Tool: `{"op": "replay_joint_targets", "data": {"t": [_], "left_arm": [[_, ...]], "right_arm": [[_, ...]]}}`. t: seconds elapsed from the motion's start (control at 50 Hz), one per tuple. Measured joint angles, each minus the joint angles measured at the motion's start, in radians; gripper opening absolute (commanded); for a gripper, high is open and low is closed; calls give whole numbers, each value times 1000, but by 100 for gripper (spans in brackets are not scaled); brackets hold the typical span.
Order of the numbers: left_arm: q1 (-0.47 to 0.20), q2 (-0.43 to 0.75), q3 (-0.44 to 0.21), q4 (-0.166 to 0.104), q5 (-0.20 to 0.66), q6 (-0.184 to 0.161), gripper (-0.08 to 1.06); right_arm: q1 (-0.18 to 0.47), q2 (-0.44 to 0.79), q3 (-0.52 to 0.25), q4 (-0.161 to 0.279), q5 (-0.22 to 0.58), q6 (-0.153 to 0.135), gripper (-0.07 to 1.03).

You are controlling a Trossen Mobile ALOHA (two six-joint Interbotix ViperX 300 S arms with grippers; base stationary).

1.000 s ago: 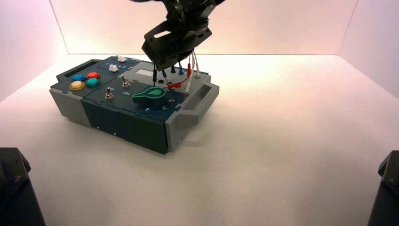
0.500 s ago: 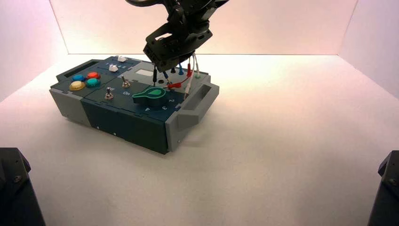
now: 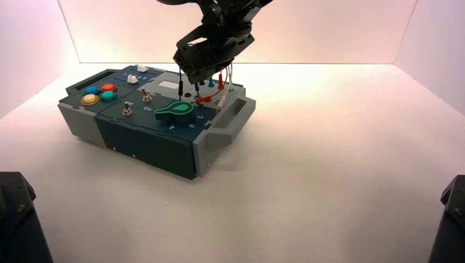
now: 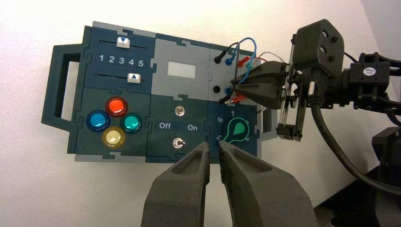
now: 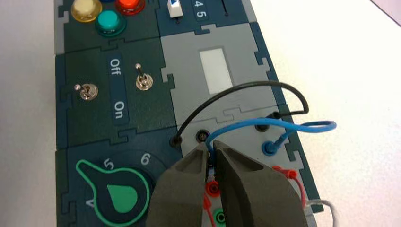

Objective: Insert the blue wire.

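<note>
Holding the near end of the blue wire [image 5: 279,123], the right claw [image 5: 211,144] is closed on it above the socket panel [image 4: 191,54] at the box's right end. The gripped blue plug [image 3: 197,88] points downward, its long axis close to upright, lower end at the near blue socket [image 4: 228,91]; whether it is seated, I cannot tell. From there the wire rises and bows toward the far side, over the panel, then bends back down to its other plug [image 5: 269,148], standing in the far blue socket. A black lead [image 5: 246,86] arches just left of it, with red plugs [image 3: 203,99] to its right and a white lead [image 3: 230,76] beyond those. The green-outlined knob [image 3: 175,111] sits nearer on the box, below the panel. The left claw [image 4: 213,145] waits above the near side, holding nothing, its fingers slightly parted. The box [image 3: 148,145] stands angled on the bench [image 3: 307,192].
</note>
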State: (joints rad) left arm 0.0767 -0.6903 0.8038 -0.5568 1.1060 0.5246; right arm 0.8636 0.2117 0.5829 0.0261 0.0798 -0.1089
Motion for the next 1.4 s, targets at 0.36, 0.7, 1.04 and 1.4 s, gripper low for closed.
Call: {"op": "replay_joint_targets", "data": {"t": [0.36, 0.7, 1.04, 1.4], "left_arm": [[0, 0, 0, 0, 0, 0, 13], [0, -2, 2, 0, 0, 0, 13], [0, -2, 2, 0, 0, 0, 13], [0, -3, 3, 0, 0, 0, 13]], "right_arm": [[-2, 12, 5, 0, 64, 0, 13], [-2, 18, -8, 0, 72, 0, -1], [-2, 18, -40, 0, 140, 0, -2], [-2, 17, -141, -49, 322, -2, -2]]}}
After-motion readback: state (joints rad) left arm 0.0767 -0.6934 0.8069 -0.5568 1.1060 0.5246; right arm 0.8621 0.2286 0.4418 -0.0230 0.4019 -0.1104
